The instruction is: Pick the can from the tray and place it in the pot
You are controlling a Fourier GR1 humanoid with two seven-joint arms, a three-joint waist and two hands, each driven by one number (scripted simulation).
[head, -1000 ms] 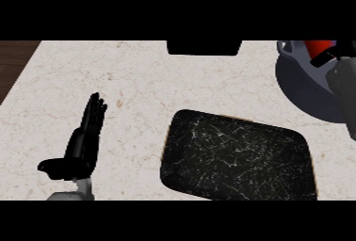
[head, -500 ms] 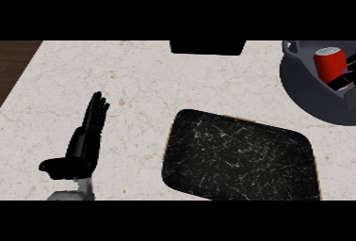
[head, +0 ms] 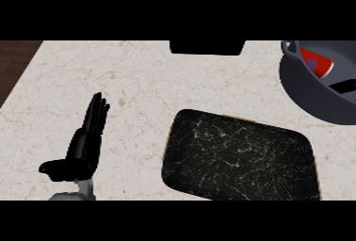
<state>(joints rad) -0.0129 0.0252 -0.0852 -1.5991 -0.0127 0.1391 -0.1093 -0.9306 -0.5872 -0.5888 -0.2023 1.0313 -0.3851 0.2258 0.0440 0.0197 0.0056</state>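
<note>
Red can (head: 317, 63) tilted inside grey pot (head: 306, 94), tray (head: 240, 157) bare

A kitchen, by the look of it: a pale marble-patterned desk (head: 153, 80) carrying a grey pot (head: 313, 99) at two o'clock and a dark tray (head: 240, 157) at five.

One can (head: 315, 62), pot (head: 306, 94), tray (head: 240, 157) (one hand (head: 82, 146))

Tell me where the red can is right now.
In the head view, the red can sits inside the grey pot at the upper right, up and right of the black tray.
</note>
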